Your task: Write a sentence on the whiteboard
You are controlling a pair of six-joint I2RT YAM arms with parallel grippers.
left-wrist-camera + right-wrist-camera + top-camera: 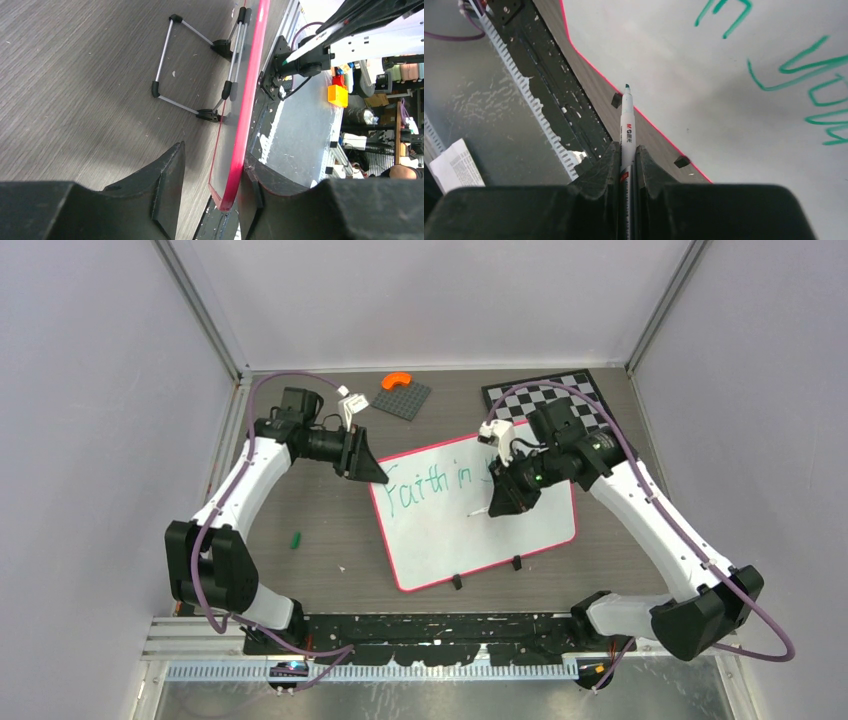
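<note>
The whiteboard (440, 540), glossy and red-rimmed, has its far-left corner between the left fingers (167, 185), which stand parted with a gap on one side. The right fingers (599, 175) clamp a slim white marker (626, 120) above the blank area below its green lettering (425, 488). It sits mid-way along the bench (300, 500), grey wood-grain, between pale lilac walls (100, 390).
</note>
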